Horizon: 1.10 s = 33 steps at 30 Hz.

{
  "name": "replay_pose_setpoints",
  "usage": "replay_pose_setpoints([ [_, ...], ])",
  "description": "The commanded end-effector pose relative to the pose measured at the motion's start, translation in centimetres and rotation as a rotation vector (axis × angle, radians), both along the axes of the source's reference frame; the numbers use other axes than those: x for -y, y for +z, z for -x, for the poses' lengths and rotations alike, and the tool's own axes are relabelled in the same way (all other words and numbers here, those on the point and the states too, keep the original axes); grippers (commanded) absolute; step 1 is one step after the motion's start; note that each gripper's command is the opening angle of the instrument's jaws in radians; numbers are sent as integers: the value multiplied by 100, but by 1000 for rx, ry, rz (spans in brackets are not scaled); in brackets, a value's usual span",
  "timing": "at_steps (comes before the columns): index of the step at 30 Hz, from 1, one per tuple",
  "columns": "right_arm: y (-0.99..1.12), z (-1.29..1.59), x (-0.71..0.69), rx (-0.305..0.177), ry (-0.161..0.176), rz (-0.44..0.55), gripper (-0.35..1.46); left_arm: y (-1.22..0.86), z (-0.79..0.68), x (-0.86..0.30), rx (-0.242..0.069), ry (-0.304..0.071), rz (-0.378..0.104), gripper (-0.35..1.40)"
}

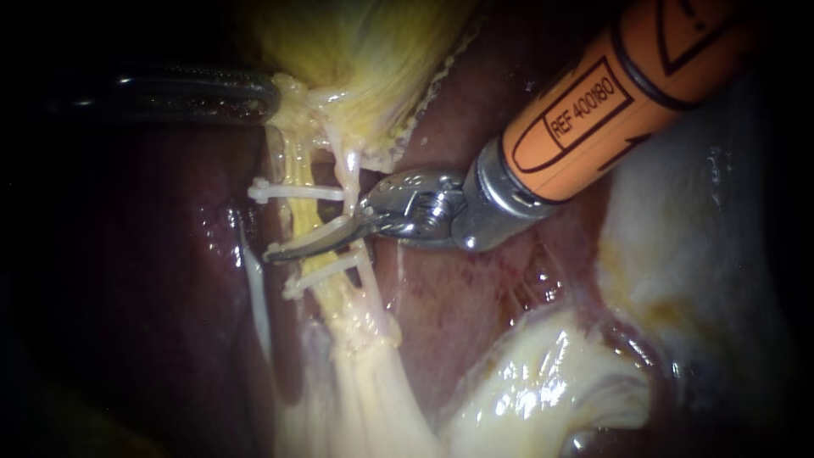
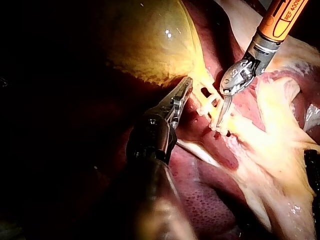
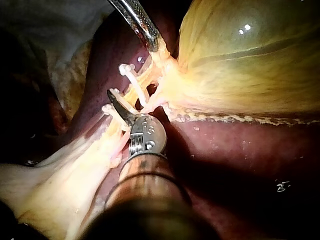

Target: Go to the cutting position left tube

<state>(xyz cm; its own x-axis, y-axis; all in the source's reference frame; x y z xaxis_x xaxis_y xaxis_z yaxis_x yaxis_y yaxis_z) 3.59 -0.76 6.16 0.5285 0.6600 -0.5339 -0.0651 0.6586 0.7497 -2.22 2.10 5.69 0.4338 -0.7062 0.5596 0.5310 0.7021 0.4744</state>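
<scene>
Blades of my right instrument (image 1: 284, 249), curved steel on an orange shaft, lie together across the yellow left tube (image 1: 307, 219), between white plastic clips (image 1: 297, 192). My dark, slender left instrument (image 1: 275, 93) is clamped on the neck of the yellowish gallbladder (image 1: 356, 51). If I drift sideways, I risk nicking a clip or the thin pale tube (image 1: 349, 174) alongside. I count three clips, two tubes, two instruments.

Light: bright mid-scene, black toward left and far edges.
Glare: white glints on glossy yellow gallbladder (image 3: 250, 55) and wet pale tissue (image 1: 543, 382).
Shadow: orange-shafted right instrument (image 3: 112, 97) darkens dark red liver (image 3: 240, 150) beside it.
</scene>
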Motion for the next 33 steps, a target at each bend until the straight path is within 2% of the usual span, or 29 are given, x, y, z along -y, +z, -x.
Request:
replay_pose_setpoints([
  [1, 0, 1, 0, 1, 0, -1, 139, 0, 0, 0, 1, 0, 0, -35],
  [6, -2, 10, 2, -2, -6, -6, 139, 0, 0, 0, 1, 0, 0, -35],
  [12, -12, 40, -2, -13, -27, -23, 136, 0, -2, 0, 1, 1, 0, -35],
  [19, -38, 79, -10, -16, -35, -65, 129, 0, -2, 0, 1, 2, 0, -35],
  [23, -58, 95, -11, -29, -66, -84, 124, 1, -2, 0, 1, 2, 0, -35],
  [29, -80, 92, -13, -44, -102, -100, 121, 1, -2, 0, 1, 2, 0, -35],
  [33, -80, 84, -12, -48, -103, -109, 121, 1, -2, 0, 1, 2, 0, -35],
])
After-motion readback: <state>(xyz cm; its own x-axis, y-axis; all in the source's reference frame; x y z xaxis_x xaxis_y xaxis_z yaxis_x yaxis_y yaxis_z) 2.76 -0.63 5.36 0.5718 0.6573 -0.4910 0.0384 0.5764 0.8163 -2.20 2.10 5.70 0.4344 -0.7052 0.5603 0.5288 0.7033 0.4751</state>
